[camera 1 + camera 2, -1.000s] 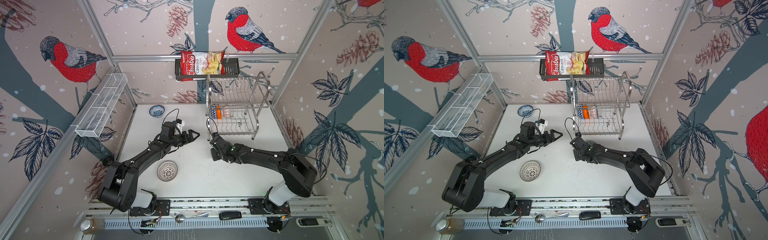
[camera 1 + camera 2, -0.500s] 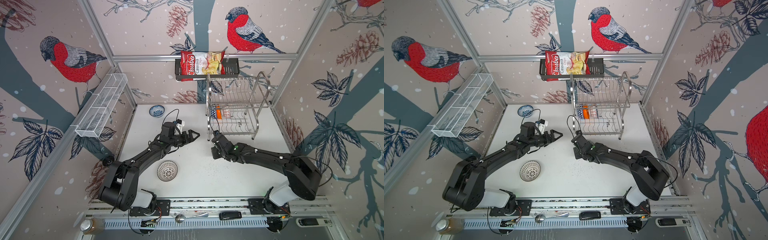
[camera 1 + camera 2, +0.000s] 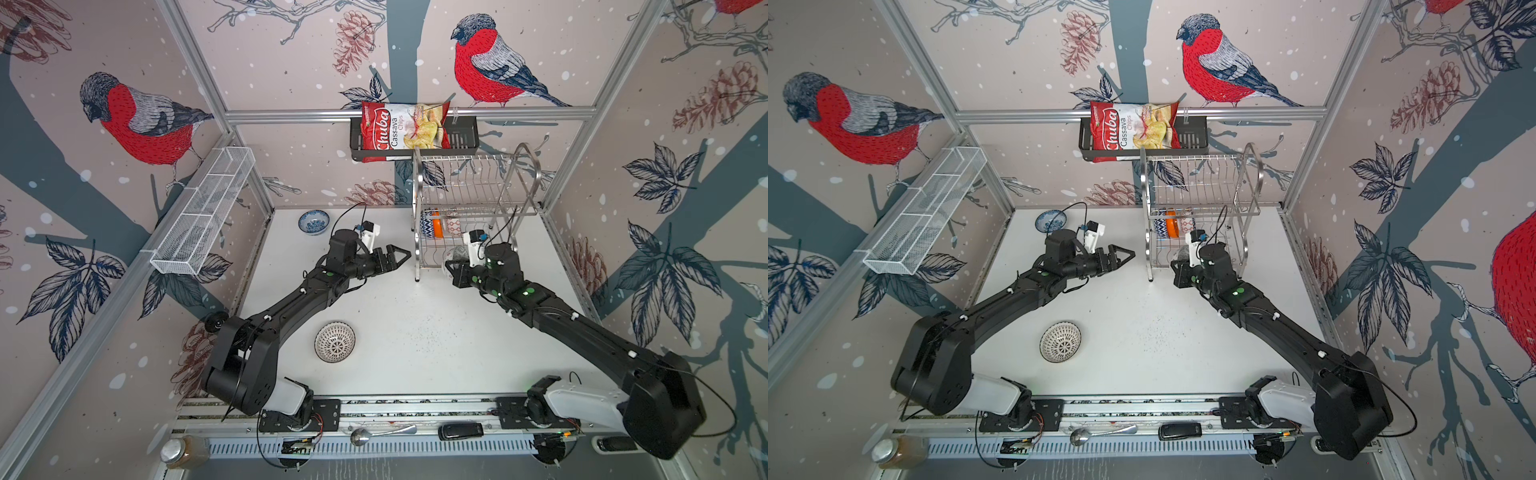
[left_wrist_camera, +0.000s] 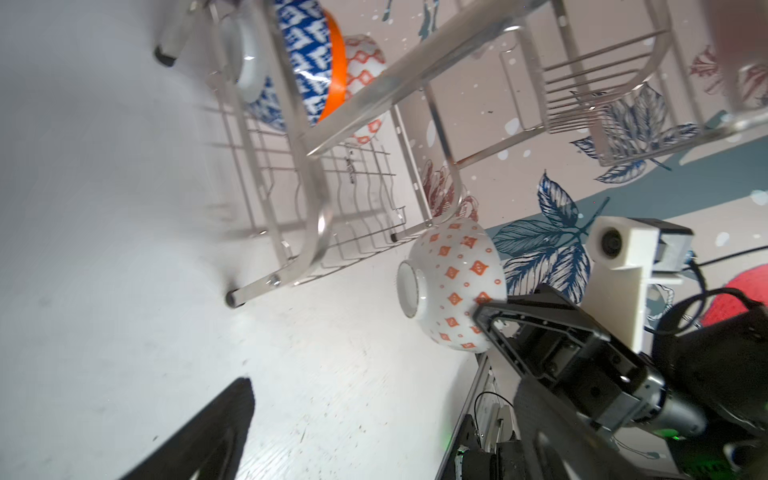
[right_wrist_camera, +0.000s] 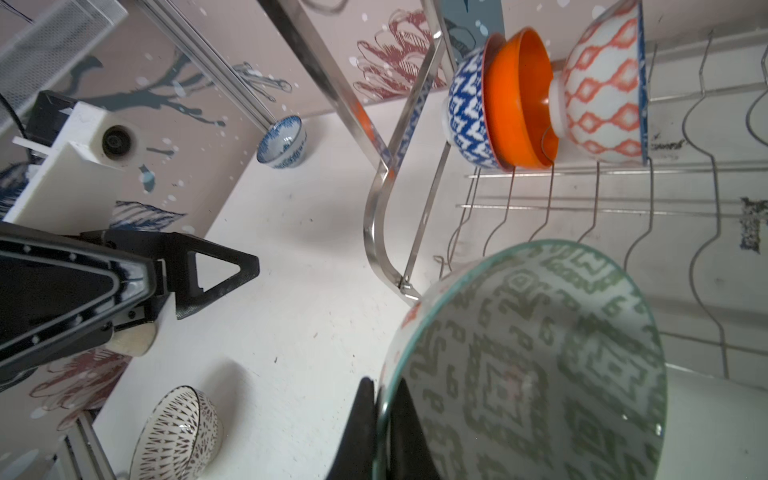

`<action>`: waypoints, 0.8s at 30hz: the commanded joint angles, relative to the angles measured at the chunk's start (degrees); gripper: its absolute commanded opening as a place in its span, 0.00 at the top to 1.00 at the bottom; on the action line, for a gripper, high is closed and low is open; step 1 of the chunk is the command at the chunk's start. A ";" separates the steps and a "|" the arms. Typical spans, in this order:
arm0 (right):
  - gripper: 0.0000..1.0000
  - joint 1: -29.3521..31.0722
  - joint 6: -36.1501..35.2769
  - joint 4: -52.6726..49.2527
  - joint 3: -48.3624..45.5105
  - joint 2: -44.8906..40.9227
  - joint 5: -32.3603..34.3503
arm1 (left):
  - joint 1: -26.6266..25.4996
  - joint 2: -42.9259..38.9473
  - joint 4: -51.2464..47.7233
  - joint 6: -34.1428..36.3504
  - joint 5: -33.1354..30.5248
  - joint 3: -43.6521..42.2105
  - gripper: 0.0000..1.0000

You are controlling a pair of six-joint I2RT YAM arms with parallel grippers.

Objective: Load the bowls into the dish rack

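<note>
Right gripper (image 5: 380, 411) clamped on green-patterned bowl (image 5: 540, 353) rim.
Bowl sits at dish rack (image 3: 469, 191) lower-shelf front; left gripper (image 3: 399, 255) spread wide, empty.

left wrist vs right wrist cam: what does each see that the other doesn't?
Left wrist only: the held bowl's white outside with orange diamonds, and its foot ring.
Right wrist only: that bowl's grey-green geometric inside, plus the blue-floral bowl and black-dotted bowl on the table.
Both: the right tool pinching the held bowl's rim, and the dish rack's lower shelf holding the blue-patterned bowl, orange bowl and orange-lattice bowl on edge.
</note>
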 commanded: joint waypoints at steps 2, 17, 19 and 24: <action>0.99 -3.15 2.46 12.89 -0.94 -0.13 -7.26 | -1.56 2.36 4.07 1.23 0.75 0.59 0.02; 1.00 -8.18 5.26 30.85 -4.76 8.05 -16.16 | -2.35 3.96 6.67 1.41 0.60 -2.56 0.02; 1.00 -8.24 5.65 32.60 -4.79 9.03 -16.50 | -2.31 4.52 6.57 1.39 0.61 -2.47 0.02; 1.00 -8.52 6.68 35.79 -4.93 11.42 -17.32 | -2.34 4.57 6.29 1.57 0.46 -2.46 0.02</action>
